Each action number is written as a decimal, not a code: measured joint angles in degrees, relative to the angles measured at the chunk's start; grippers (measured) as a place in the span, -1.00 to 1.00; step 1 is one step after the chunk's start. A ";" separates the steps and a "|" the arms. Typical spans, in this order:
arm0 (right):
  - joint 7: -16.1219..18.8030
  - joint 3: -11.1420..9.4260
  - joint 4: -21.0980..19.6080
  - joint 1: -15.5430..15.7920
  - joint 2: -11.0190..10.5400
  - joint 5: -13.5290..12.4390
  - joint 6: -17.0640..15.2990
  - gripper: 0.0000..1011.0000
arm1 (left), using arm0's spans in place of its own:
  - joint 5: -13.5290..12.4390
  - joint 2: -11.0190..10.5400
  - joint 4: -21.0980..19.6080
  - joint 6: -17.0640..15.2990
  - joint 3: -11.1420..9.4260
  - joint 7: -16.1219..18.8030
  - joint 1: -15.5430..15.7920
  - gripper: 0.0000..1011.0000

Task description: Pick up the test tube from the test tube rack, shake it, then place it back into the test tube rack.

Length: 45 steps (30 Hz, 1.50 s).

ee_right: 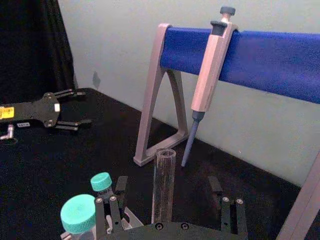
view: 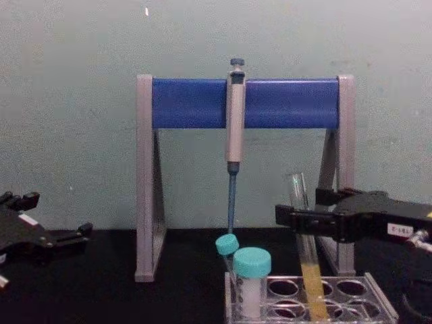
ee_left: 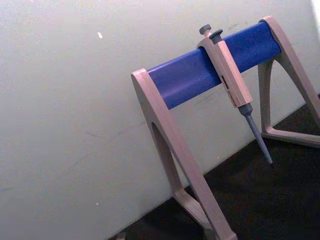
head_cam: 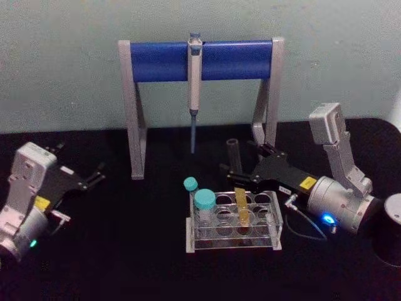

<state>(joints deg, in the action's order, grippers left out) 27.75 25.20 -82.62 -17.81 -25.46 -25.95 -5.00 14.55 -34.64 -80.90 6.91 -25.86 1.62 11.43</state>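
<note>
While the test tube [view: 307,263] leans in the test tube rack [head_cam: 235,241], the right pincer [ee_right: 167,185] straddles its upper part, spread wide, gripping nothing; closing off-centre could knock it sideways and spill. The left pincer [head_cam: 94,175] idles well apart, likewise spread.

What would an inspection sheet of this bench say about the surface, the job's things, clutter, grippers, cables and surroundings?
Surface: black table, no spills seen.
Job's things: test tube, yellow liquid in its lower part, stands tilted in the test tube rack.
Clutter: teal-capped vial and small teal-capped tube in the same rack; pipette hangs on the pipette stand behind.
Grippers: right gripper open, a finger on each side of the test tube's upper part; left gripper open, parked at the left.
Cables: thin grey cable at the right wrist.
Surroundings: pale green wall.
</note>
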 joint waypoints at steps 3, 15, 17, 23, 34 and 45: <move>0.04 0.17 0.33 -0.23 0.09 -0.01 -0.62 0.98 | 0.00 0.00 0.00 0.00 0.00 0.00 0.00 0.98; 0.73 0.41 1.14 -0.62 0.17 -0.69 -1.60 0.98 | 0.00 0.00 0.00 0.00 0.00 -0.01 0.00 0.98; 0.71 0.40 1.14 -0.62 0.17 -0.69 -1.60 0.98 | 0.00 0.00 0.00 0.00 0.00 0.00 0.00 0.98; 0.67 0.39 1.14 -0.63 0.17 -0.64 -1.60 0.98 | 0.00 0.00 0.00 0.00 0.00 0.00 0.00 0.98; 0.59 0.39 1.10 -0.60 0.17 -0.57 -1.60 0.85 | 0.00 0.00 0.00 0.00 0.00 0.00 0.00 0.98; 0.52 0.39 1.04 -0.59 0.17 -0.51 -1.60 0.18 | 0.00 0.00 0.00 0.00 0.00 0.00 0.00 0.98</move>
<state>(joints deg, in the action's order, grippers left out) 28.27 25.58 -81.58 -18.41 -25.29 -26.46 -6.59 14.55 -34.64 -80.90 6.91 -25.86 1.62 11.43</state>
